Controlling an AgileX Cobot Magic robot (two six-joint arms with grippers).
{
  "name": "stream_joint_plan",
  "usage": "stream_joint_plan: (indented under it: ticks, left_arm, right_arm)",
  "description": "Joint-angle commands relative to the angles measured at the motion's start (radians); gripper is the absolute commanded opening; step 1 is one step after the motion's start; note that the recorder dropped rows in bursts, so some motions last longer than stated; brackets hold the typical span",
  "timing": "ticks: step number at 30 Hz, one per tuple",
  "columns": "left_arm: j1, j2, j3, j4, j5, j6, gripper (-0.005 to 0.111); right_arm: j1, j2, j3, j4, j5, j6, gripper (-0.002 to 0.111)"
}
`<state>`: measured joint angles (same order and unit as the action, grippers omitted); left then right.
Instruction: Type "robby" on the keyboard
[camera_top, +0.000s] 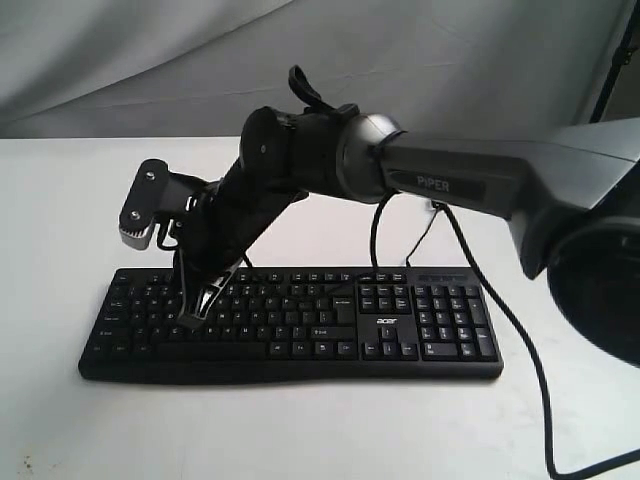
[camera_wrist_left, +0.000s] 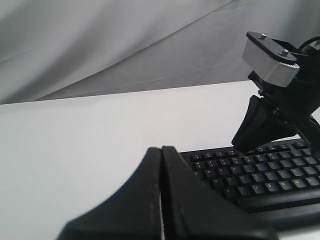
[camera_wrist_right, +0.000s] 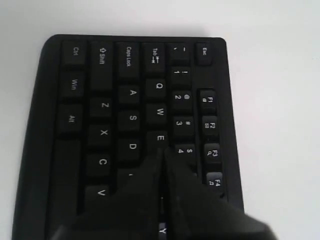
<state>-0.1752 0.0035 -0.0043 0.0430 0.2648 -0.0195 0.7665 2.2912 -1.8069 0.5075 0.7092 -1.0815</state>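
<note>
Keyboard lies flat on white table. Right gripper, jaws together, tip above kbd's left letter keys. Left gripper, jaws together too, off kbd's Esc end. Kbd prob. rigid, light, may slide: don't grasp, press keycaps straight down.

A robotics lab or test bench. A plain white tabletop stands before a creased grey fabric backdrop hung as a screen. A grey-and-black jointed robot arm marked "PIPER" reaches over a wide black plastic keyboard, trailing a thin black cable.
</note>
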Motion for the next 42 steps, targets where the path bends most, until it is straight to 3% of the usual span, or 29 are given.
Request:
stream_joint_plan:
  ticks: [1,13,28,42]
  left_arm:
    - [-0.006,-0.003,0.004,0.005,-0.006,-0.003,0.0]
    - [-0.006,-0.003,0.004,0.005,-0.006,-0.003,0.0]
    - [-0.006,-0.003,0.004,0.005,-0.006,-0.003,0.0]
    - [-0.006,-0.003,0.004,0.005,-0.006,-0.003,0.0]
  right_arm:
    - [-0.001,0.016,-0.011,-0.004,-0.05,-0.008,0.0]
    - [-0.001,0.136,-0.209,-0.031,0.092,0.072,0.0]
    - [-0.008,0.145,-0.219,-0.031,0.178,0.072,0.0]
    - [-0.008,0.145,-0.219,-0.079,0.141,0.121,0.0]
